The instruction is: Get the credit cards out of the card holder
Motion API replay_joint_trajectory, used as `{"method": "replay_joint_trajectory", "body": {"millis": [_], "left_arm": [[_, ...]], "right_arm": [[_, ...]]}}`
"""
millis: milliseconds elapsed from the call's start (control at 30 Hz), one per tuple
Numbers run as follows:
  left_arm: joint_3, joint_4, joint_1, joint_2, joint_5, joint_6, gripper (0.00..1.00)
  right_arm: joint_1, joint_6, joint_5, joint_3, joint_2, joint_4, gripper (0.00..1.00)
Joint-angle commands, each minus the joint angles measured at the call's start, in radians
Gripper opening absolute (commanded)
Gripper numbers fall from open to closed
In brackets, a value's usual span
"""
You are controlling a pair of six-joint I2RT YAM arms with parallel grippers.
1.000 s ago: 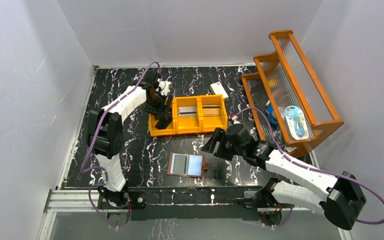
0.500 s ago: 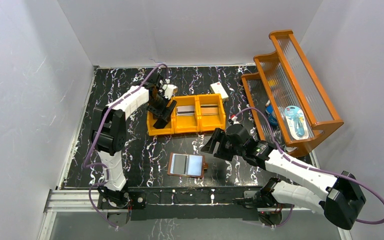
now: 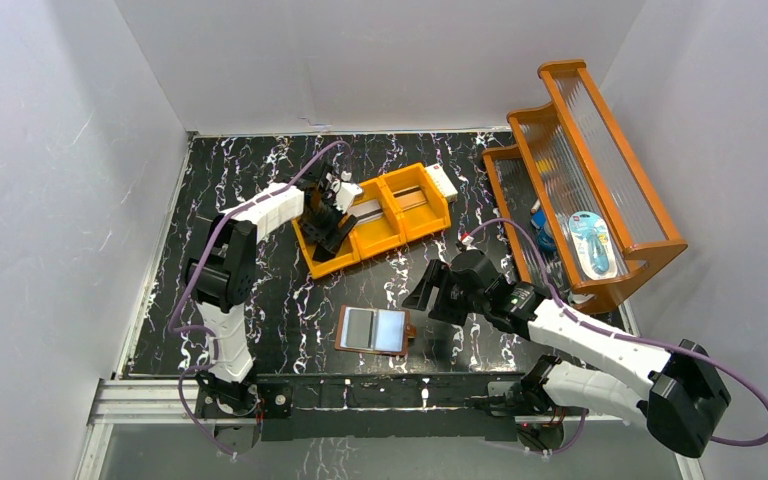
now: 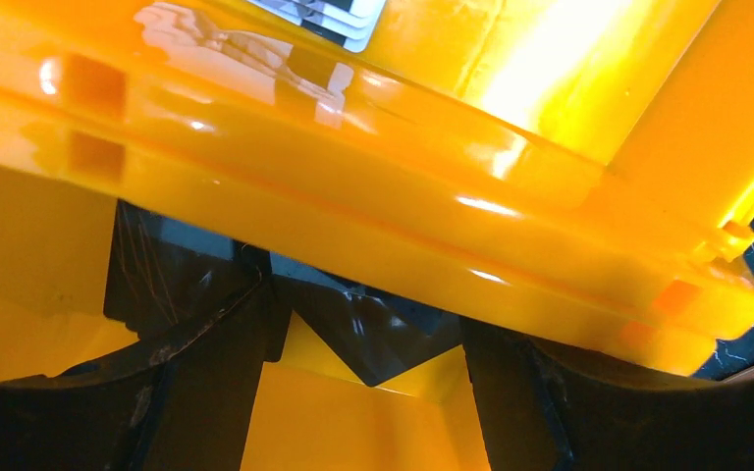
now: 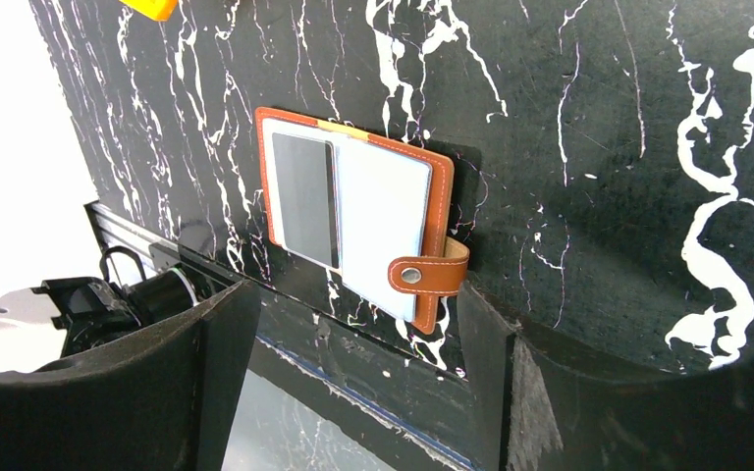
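Finds the tray (image 3: 385,248) slewed from a second ago, right end swung back, with the left gripper (image 3: 328,232) down in its left compartment. Leaves the wallet (image 3: 373,329) open near the front, a grey card (image 3: 357,326) on its left face, with the right gripper (image 3: 422,297) just beside it, spread.

Left wrist: shows fingers (image 4: 187,392) apart above a black card (image 4: 373,319) in the tray (image 4: 373,177), no pinch evident.

Right wrist: looks past wide fingers (image 5: 157,392) at the wallet (image 5: 383,221) with its card (image 5: 304,199) yet to pull.

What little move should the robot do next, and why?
Probably lower the right hand onto the open card holder and pinch the dark card lying on one inner face. That hand is open, empty and apart from it; the left hand is occupied at the orange tray.
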Motion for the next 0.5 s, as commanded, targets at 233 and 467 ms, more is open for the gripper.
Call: {"method": "replay_joint_trajectory", "body": {"millis": [233,467], "left_arm": [[-0.061,-0.044,0.015,-0.001,-0.107,-0.074,0.65],[-0.065,-0.02,0.01,-0.039,-0.129,-0.066,0.47]], "right_arm": [[-0.003,0.015,-0.005,-0.006,0.01,0.008,0.82],[-0.003,0.018,-0.005,-0.006,0.019,0.006,0.82]]}}
